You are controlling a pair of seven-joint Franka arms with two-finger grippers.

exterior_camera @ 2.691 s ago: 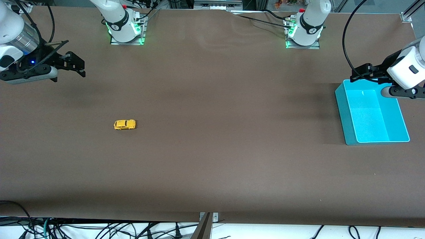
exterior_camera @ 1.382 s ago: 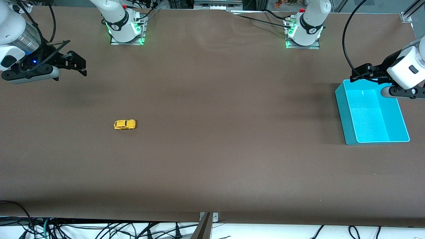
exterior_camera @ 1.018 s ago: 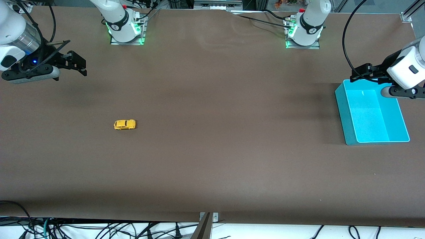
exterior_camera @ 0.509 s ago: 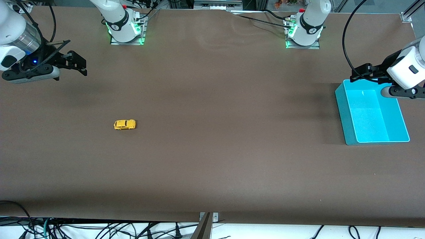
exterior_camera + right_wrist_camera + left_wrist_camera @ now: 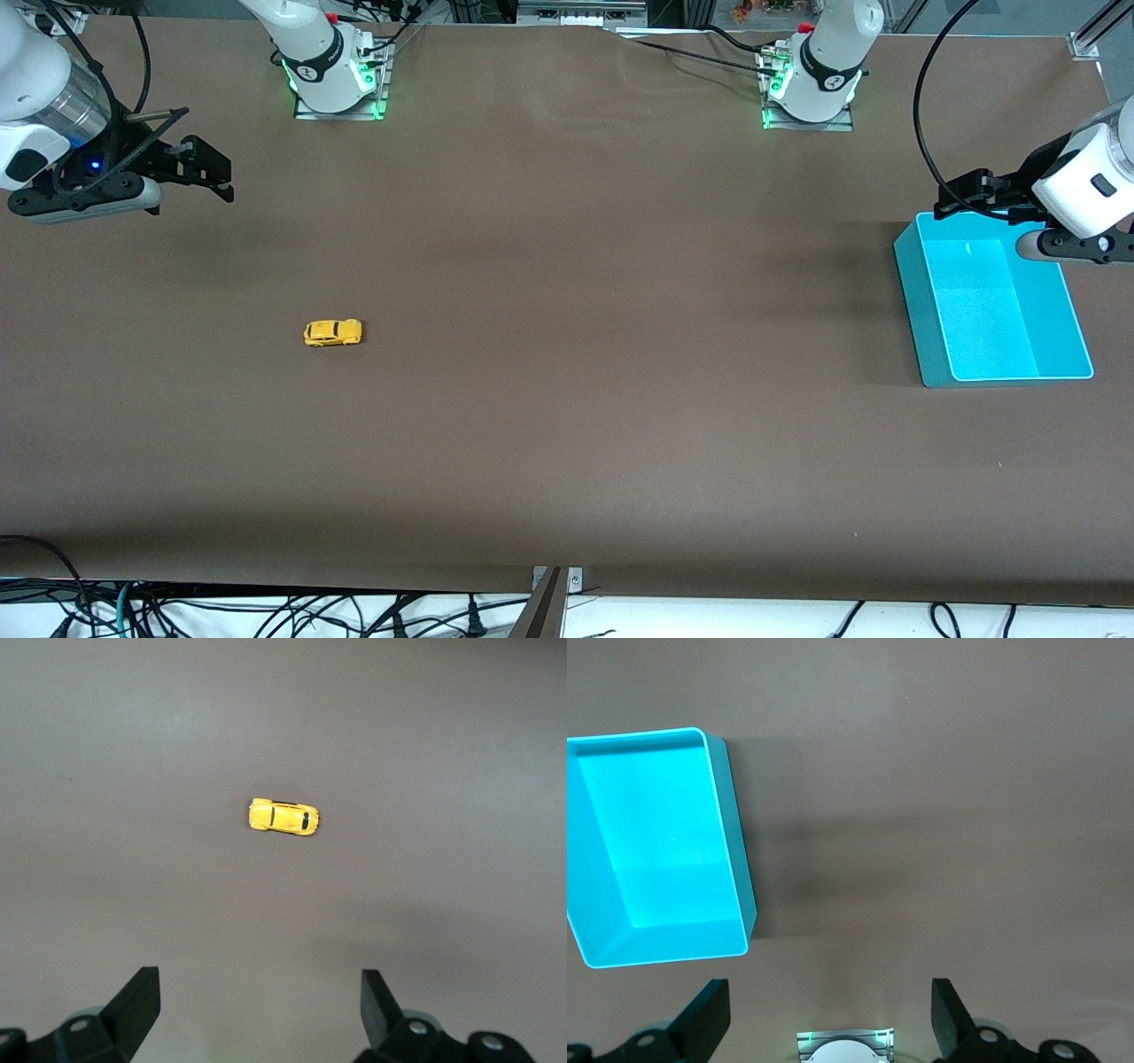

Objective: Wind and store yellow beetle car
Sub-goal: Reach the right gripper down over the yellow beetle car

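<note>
Although the task is under way, almost nothing has changed: the yellow beetle car (image 5: 333, 332) sits untouched on the table (image 5: 567, 425), well apart from the cyan bin (image 5: 926, 301). The right gripper (image 5: 202, 175), spread wide and empty, appears to have crept slightly toward the car; the left gripper (image 5: 970, 197), equally wide and empty, waits over the bin's rim.

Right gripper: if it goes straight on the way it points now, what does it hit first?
Probably bare table. The open right gripper hangs over empty brown surface, and the yellow beetle car lies ahead of its line, though depth is unclear.
</note>
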